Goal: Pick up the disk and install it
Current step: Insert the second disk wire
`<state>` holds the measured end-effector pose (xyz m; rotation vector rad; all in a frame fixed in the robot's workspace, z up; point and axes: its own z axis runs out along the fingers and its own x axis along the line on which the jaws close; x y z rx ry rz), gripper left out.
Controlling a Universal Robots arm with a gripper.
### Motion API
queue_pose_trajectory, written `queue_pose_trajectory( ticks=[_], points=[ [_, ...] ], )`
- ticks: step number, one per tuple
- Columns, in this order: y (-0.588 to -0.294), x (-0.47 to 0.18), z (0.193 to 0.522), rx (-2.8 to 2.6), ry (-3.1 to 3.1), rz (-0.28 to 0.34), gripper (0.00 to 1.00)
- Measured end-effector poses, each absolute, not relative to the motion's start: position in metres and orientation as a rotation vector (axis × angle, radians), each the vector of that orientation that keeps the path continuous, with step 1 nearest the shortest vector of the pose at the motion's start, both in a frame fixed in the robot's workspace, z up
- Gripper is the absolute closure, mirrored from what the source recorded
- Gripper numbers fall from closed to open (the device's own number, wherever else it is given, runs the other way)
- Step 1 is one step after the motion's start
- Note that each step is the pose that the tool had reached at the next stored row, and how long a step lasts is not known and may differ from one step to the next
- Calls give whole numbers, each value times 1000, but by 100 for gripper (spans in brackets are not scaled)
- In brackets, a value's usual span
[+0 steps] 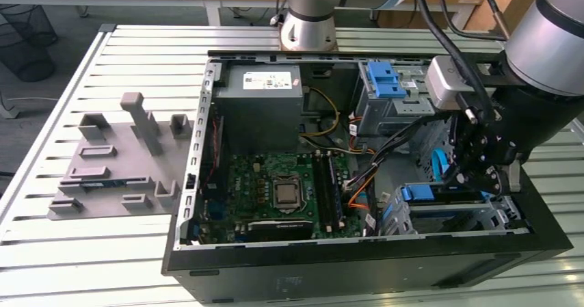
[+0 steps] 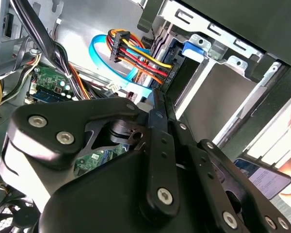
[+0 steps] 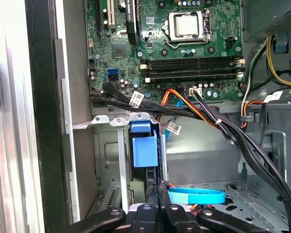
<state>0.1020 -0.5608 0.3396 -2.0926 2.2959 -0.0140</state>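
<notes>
Slatted metal table (image 1: 109, 252) is what everything's parked on, with an open PC case (image 1: 365, 266) lying on its side and a grey fixture (image 1: 119, 163) set beside it toward the exterior view's left. Inside the case, the motherboard (image 1: 283, 194) and a grey power supply (image 1: 260, 109) can be seen.

Arm is reached down into the case at the exterior view's right, with the gripper (image 1: 488, 177) hanging right over the drive cage (image 1: 456, 215). Fingers (image 3: 157, 204) are seen pressed together in the first wrist view, nothing gripped between them.

Disk (image 3: 145, 148) is seated in that cage, blue carrier facing out, just in front of the fingertips. A blue flat cable (image 3: 196, 196) is looped beside it, and a bundle of coloured wires (image 2: 140, 60) is seen in the second wrist view.
</notes>
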Motion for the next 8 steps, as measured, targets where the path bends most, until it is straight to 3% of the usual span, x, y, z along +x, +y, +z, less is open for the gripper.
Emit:
queue_pose_trajectory(
  ticks=[8],
  points=[
    [-561, 102, 341, -2093, 2296, -14, 85]
  ],
)
